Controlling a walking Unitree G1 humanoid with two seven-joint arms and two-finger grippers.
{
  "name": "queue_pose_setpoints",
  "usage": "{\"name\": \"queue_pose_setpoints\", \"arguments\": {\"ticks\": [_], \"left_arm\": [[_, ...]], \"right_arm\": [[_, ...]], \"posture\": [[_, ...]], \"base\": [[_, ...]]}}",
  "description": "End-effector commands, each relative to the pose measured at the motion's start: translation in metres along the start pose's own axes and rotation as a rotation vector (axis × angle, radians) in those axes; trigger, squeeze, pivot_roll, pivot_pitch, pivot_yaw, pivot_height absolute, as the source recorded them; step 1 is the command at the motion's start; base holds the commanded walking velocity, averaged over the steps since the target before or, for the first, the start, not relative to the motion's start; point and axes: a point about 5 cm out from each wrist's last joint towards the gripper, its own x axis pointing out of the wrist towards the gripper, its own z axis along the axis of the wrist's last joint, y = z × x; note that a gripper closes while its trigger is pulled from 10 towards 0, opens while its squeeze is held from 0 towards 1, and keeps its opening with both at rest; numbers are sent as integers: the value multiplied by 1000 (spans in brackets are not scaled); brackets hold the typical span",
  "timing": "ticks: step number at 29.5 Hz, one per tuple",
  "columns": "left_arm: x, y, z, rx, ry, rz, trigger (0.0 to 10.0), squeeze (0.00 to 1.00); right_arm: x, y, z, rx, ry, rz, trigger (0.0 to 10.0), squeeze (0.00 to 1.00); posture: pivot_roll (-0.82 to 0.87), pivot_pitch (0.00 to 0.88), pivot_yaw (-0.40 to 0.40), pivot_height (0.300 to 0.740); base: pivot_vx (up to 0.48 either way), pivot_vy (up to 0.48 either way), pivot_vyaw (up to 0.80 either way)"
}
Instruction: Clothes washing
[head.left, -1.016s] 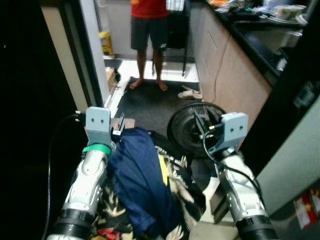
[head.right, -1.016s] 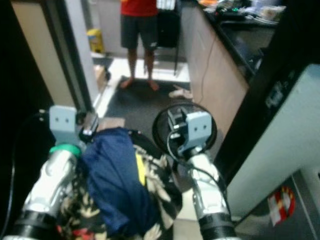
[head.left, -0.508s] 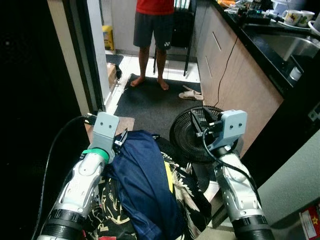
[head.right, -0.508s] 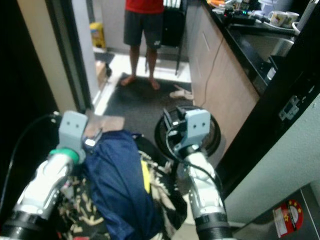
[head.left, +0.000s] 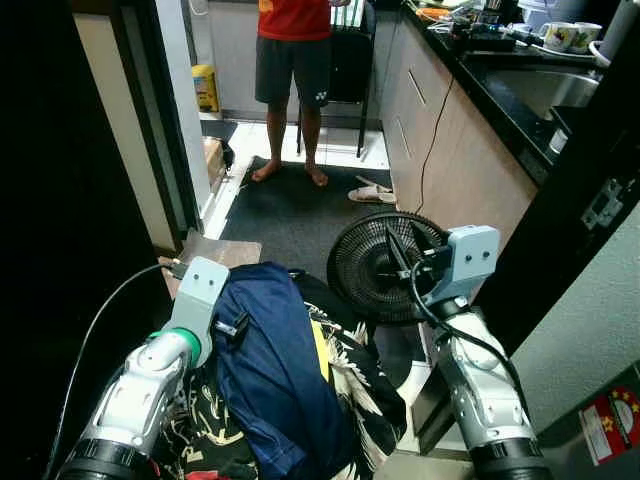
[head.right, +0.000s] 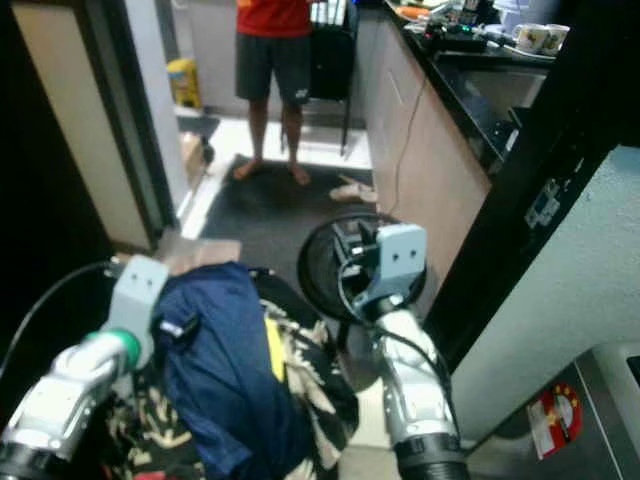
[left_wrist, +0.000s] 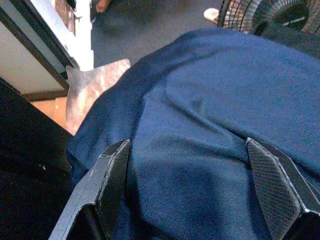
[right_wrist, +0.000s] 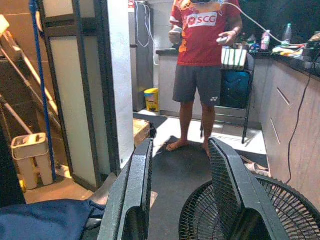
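Clothes (head.left: 290, 400) lie heaped between the two arms, a dark blue garment (head.left: 275, 370) draped on top of a black piece with a pale leaf print (head.left: 365, 390) and a strip of yellow showing between them. The left hand (left_wrist: 200, 200) sits against the blue garment's near edge, its two black fingers (left_wrist: 112, 175) spread wide with the blue cloth spanning the gap between them; it has no grip on the cloth. The right hand (right_wrist: 180, 195) is raised beside the heap on the other side, apart from the clothes, its fingers (right_wrist: 137, 190) parted and holding nothing. Just beyond the right hand a round black fan (head.left: 385, 265) stands on the dark floor mat (head.left: 290, 215), its grille touching the far edge of the heap. Past the left hand a flat brown piece of board (head.left: 215, 250) rests on the floor by a white door frame (head.left: 175, 110). Farther off a person (head.left: 293, 70) in a red shirt and dark shorts stands barefoot at the mat's far end, with a pair of slippers (head.left: 370, 190) near the feet. A wooden cabinet front (head.left: 450, 170) runs along beyond the right hand, topped by a dark bench (head.left: 500, 60) carrying cups (head.left: 570, 35).
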Motion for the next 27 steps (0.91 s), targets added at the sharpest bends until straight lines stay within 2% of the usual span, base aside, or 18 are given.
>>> {"name": "queue_pose_setpoints", "arguments": {"ticks": [1,2,3,4,5,8,10,22,25,26,27], "left_arm": [[-2,-1,-16,15,72,-15,5804,0],[-2,-1,-16,15,72,-15,5804,0],[-3,-1,-20,17,92,-20,4588,0],[-3,-1,-20,17,92,-20,4588,0],[-3,-2,-23,21,105,-29,3529,0],[-3,-2,-23,21,105,-29,3529,0],[-5,-3,-31,25,138,-38,0,0],[-8,-1,-34,37,143,-33,0,0],[-9,0,-23,37,88,-22,0,0],[-8,0,-14,33,41,-20,0,0],[-8,0,-14,33,41,-20,0,0]], "right_arm": [[-1,1,-3,3,19,4,10000,0],[-1,1,-3,3,19,4,10000,0],[-1,1,-3,3,21,5,10000,0],[-1,1,-3,3,21,5,10000,0],[-1,0,-3,2,23,4,10000,0],[-1,0,-3,2,23,4,10000,0],[-2,-1,-3,2,27,-2,10000,0],[-2,-3,-3,7,28,-15,10000,0],[-2,-3,-2,8,28,-17,10000,0],[-2,-4,-2,8,27,-18,10000,0],[-2,-4,-2,8,27,-18,10000,0]], "posture": [[-12,50,2,740],[-12,50,2,740],[-12,50,2,740],[-12,50,2,740],[-13,58,0,740],[-13,58,0,740],[-16,59,4,740],[-15,58,3,740],[-14,57,4,740],[-15,57,2,740],[-15,57,2,740]], "base": [[0,0,0],[0,0,0],[0,0,0],[0,0,0],[0,0,0],[0,0,0],[0,0,0],[0,0,0],[0,0,0],[0,0,0],[0,0,0]]}}
